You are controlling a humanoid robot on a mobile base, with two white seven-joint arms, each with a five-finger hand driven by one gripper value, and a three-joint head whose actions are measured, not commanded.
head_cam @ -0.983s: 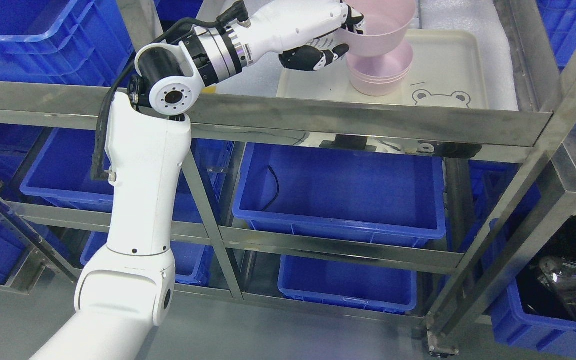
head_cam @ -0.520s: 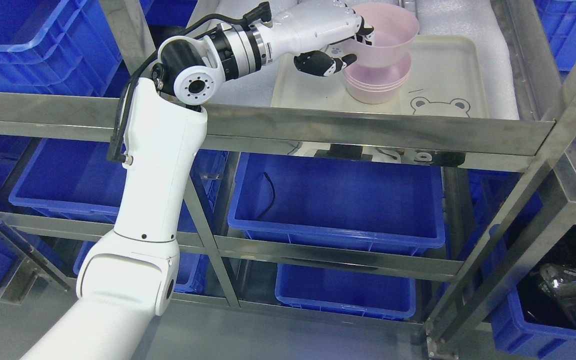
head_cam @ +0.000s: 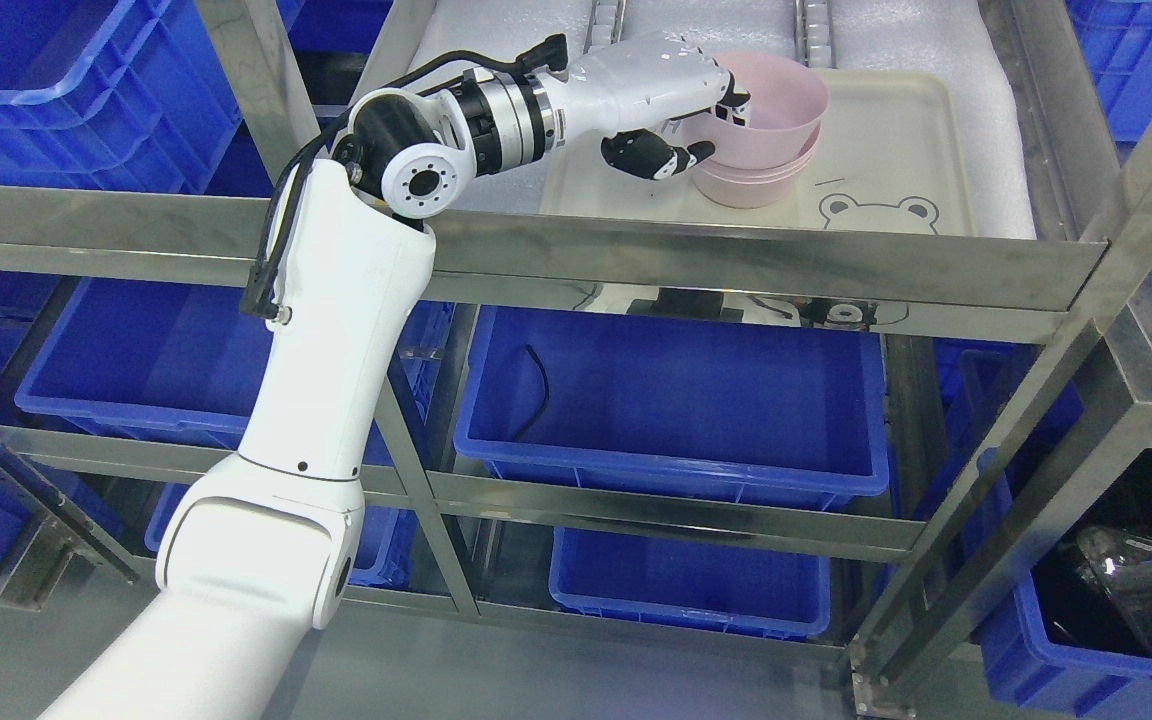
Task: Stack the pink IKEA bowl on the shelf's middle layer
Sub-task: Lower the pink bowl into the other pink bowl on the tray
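A steel shelf [head_cam: 736,262] carries white foam [head_cam: 991,110]; on the foam lies a cream tray [head_cam: 896,140] holding stacked pink bowls [head_cam: 751,180].

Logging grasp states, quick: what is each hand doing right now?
Left hand: shut on the pink bowl, gripping its near rim above the stack.
Right hand: not in view.

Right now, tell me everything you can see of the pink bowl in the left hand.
The pink bowl is smooth, plain and plastic-looking, round with a wide open rim, and looks empty. It sits slightly tilted, nested in the stack of pink bowls on the cream tray. The left hand grips its near-left rim.
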